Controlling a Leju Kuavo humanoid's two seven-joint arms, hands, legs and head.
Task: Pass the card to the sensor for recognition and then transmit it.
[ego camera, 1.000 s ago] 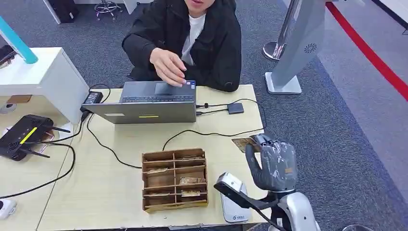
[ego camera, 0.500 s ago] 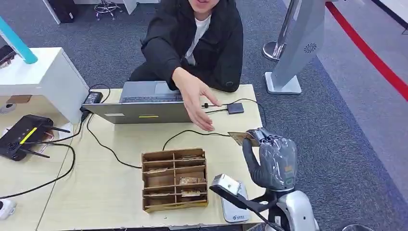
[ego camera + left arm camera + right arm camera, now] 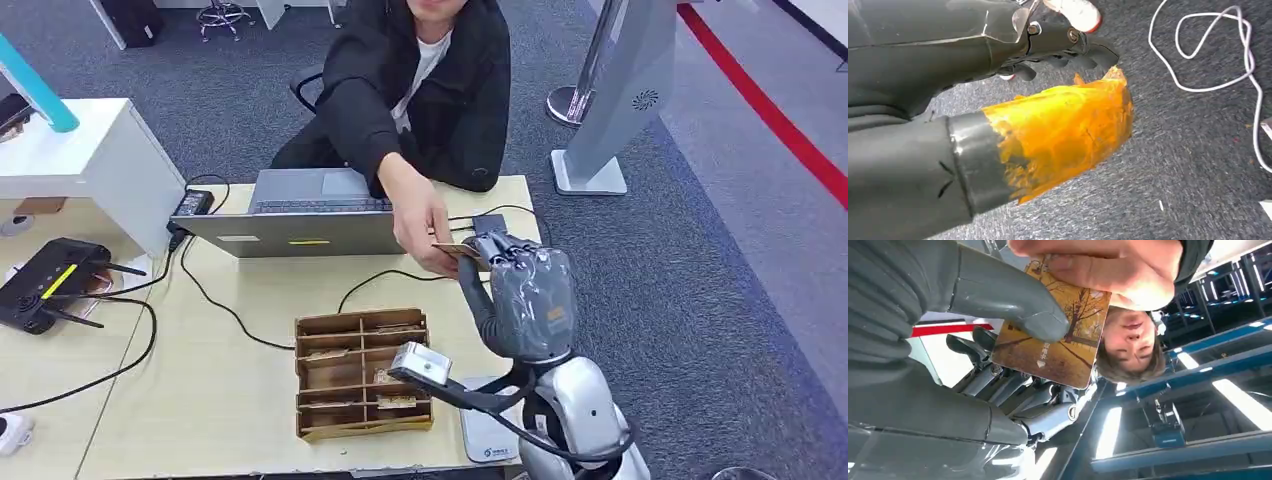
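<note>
Card (image 3: 455,250) pinched in right hand (image 3: 522,295), thumb (image 3: 1013,300) on its face, held above the table (image 3: 250,300) just beyond the wooden organizer (image 3: 363,373). Person's hand (image 3: 425,225) also grips the card's far end, reaching over the laptop (image 3: 305,215). Card reader (image 3: 487,435) lies flat beside the organizer, at the table's near edge. Black cables (image 3: 215,295) run from the laptop across the light wood top. Grey carpet (image 3: 700,270) around the table, red barrier belt (image 3: 770,110) well beyond it. Left hand (image 3: 1063,50) hangs over carpet, fingers curled, holding nothing.
</note>
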